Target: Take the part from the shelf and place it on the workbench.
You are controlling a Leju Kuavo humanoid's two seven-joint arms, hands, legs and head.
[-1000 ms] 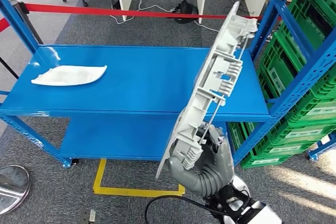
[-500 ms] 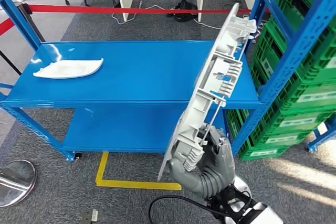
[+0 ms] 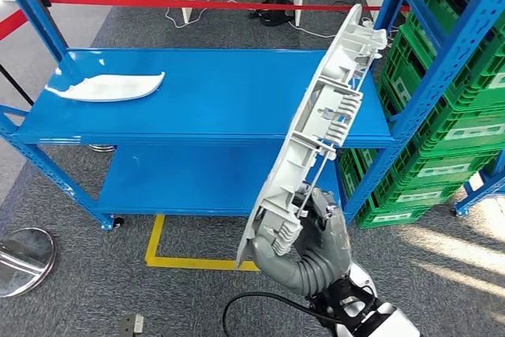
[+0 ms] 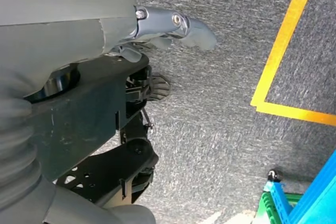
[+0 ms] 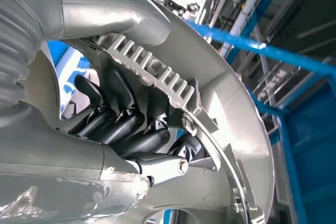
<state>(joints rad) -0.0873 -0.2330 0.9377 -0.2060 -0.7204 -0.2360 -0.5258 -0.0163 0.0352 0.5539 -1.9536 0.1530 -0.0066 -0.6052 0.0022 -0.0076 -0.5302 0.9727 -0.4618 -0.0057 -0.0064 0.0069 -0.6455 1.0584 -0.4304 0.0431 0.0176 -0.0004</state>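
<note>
My right hand grips the lower end of a long grey ribbed plastic part, which stands tilted in front of me, its top leaning toward the right end of the blue bench. In the right wrist view the dark fingers curl around the part from behind its ribs. My left hand hangs over the grey carpet, a finger stretched out and nothing in it. A flat white curved part lies at the bench's left end.
A blue rack with green crates stands close on the right. Red barrier tape runs behind the bench. A yellow floor marking lies below the bench's front and a round metal base sits at the lower left.
The whole picture has shifted a little as the camera moved: bench and rack sit slightly differently in frame. The grey part stays in my right hand at the same tilt.
</note>
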